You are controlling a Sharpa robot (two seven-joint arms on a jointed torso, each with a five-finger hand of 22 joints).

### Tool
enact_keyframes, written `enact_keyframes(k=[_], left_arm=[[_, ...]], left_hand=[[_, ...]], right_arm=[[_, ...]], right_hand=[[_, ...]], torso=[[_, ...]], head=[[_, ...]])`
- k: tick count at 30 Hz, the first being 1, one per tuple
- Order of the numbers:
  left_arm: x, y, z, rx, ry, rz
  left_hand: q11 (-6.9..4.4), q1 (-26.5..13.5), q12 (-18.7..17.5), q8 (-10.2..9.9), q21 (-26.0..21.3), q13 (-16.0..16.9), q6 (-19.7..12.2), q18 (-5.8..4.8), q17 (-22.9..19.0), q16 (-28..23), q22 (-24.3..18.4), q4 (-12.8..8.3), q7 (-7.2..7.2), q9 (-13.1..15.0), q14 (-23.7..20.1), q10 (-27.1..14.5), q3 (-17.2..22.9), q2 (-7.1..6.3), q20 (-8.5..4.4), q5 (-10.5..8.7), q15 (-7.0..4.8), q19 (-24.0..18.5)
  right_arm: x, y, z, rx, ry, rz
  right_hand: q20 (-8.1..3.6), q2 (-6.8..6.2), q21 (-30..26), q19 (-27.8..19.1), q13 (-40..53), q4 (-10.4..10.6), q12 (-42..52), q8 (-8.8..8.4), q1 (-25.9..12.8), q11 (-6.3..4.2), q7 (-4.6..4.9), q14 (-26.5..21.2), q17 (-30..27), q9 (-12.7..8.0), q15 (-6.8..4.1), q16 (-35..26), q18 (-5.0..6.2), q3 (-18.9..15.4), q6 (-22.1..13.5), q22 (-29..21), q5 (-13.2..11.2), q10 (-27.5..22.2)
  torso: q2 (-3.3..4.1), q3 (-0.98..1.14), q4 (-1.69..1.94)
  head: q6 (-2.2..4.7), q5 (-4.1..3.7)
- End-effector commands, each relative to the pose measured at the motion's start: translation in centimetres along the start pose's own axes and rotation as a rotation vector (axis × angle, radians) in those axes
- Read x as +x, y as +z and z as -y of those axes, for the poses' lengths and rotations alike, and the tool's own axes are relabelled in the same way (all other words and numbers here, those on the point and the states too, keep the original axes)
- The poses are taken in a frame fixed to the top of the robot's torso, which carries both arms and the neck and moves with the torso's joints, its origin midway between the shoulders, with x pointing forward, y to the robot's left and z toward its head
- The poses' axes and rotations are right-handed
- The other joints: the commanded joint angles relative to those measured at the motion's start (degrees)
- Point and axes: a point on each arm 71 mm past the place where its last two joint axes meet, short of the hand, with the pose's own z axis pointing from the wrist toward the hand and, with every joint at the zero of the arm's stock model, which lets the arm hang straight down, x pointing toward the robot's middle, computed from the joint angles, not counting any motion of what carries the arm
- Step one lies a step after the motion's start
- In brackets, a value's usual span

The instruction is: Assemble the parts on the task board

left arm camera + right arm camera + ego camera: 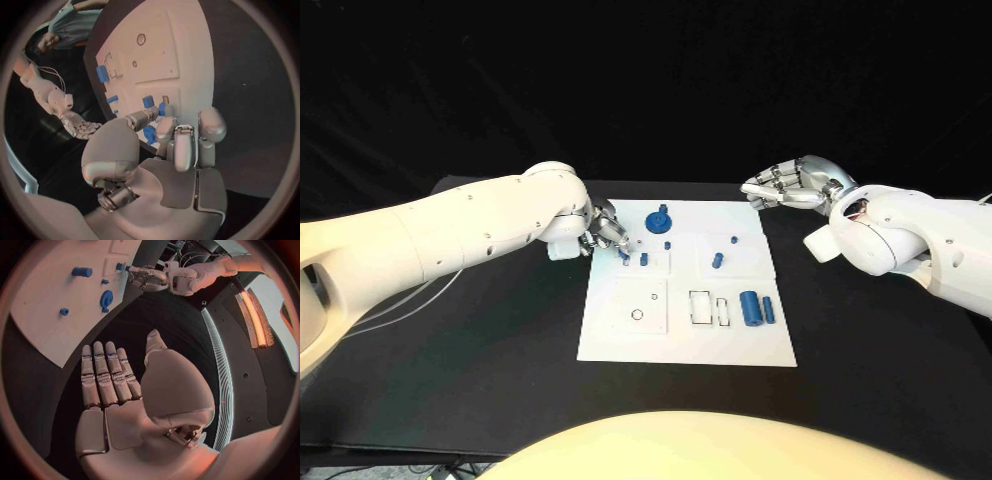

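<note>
The white task board (620, 335) lies mid-table. My left hand (607, 235) reaches over its far left part, and its thumb and fingers (165, 129) pinch a small blue part (150, 134). Just past the fingertips, two short blue pegs (643, 259) stand in the board. A blue gear-like part (659, 219) sits at the far edge, with a tiny blue piece (668, 245) in front of it. Further right are a blue peg (718, 260) and, nearer me, a large blue cylinder (750, 306) beside a thinner one (769, 309). My right hand (790, 185) hangs beyond the board's far right corner, fingers (103, 375) straight, holding nothing.
The board's near left panel has a round hole (638, 313) and a small dot hole; rectangular recesses (700, 308) lie beside it. Black table (488, 350) surrounds the board on all sides. My right forearm (906, 240) lies off the board's right edge.
</note>
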Motion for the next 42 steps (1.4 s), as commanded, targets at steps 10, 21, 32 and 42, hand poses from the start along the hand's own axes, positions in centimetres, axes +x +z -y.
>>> enact_keyframes(k=[10, 21, 32, 42], left_arm=[[0.46, 0.27, 0.31, 0.001, 0.005, 0.008], [0.79, 0.41, 0.26, -0.003, 0.021, 0.009], [1.03, 0.41, 0.0, -0.007, 0.03, 0.002], [1.12, 0.38, -0.08, -0.007, 0.034, -0.003]], left_hand=[[-0.78, 0.5, 0.7, 4.6, 1.2, 0.9, 7.7, -1.65, 15.8, 0.8, 1.0, -1.8, -2.78, 3.6, 6.5, 2.6, 6.4, 1.98, -0.02, 4.74, -0.44, 0.9], [-0.78, 0.5, 0.7, 4.6, 1.2, 0.9, 7.7, -1.65, 15.8, 0.8, 1.0, -1.8, -2.78, 3.6, 6.5, 2.6, 6.4, 1.98, -0.02, 4.74, -0.44, 0.9], [-0.8, 0.5, 0.6, 4.6, 1.2, 0.9, 7.8, -1.66, 15.8, 0.8, 1.0, -1.8, -2.8, 3.5, 6.5, 2.6, 6.4, 2.09, -0.04, 4.94, -0.45, 0.9], [-0.82, 0.5, 0.6, 4.5, 1.3, 0.9, 7.8, -1.67, 15.8, 0.8, 1.1, -1.9, -2.81, 3.5, 6.5, 2.7, 6.4, 2.14, -0.05, 5.04, -0.46, 1.0]], right_arm=[[0.11, 0.0, 0.0, -0.002, 0.002, -0.004], [0.12, -0.01, 0.01, -0.001, 0.004, -0.005], [0.13, 0.01, 0.02, -0.001, 0.004, -0.006], [0.15, 0.03, 0.03, -0.001, 0.004, -0.006]], right_hand=[[0.23, 0.8, 0.9, 1.1, -0.4, 0.4, -0.8, -0.03, -0.2, -0.06, 2.8, 0.3, -0.4, 0.7, -0.03, 0.3, 0.23, 0.9, 0.7, 0.4, -0.4, 0.1], [0.23, 0.8, 0.9, 1.1, -0.4, 0.4, -0.8, -0.03, -0.2, -0.06, 2.8, 0.3, -0.4, 0.7, -0.03, 0.3, 0.23, 0.9, 0.7, 0.4, -0.4, 0.1], [0.23, 0.8, 0.9, 1.1, -0.4, 0.4, -0.8, -0.03, -0.2, -0.06, 2.8, 0.3, -0.4, 0.7, -0.03, 0.3, 0.23, 0.9, 0.7, 0.4, -0.4, 0.1], [0.23, 0.8, 0.9, 1.1, -0.4, 0.4, -0.8, -0.03, -0.2, -0.06, 2.8, 0.3, -0.4, 0.7, -0.03, 0.3, 0.23, 0.9, 0.7, 0.4, -0.4, 0.1]], torso=[[0.05, -0.07, -0.03], [-0.02, -0.04, -0.04], [-0.01, -0.06, 0.03], [-0.04, -0.02, 0.0]], head=[[0.01, -0.05], [0.01, 0.06], [0.01, -0.06], [0.01, 0.09]])
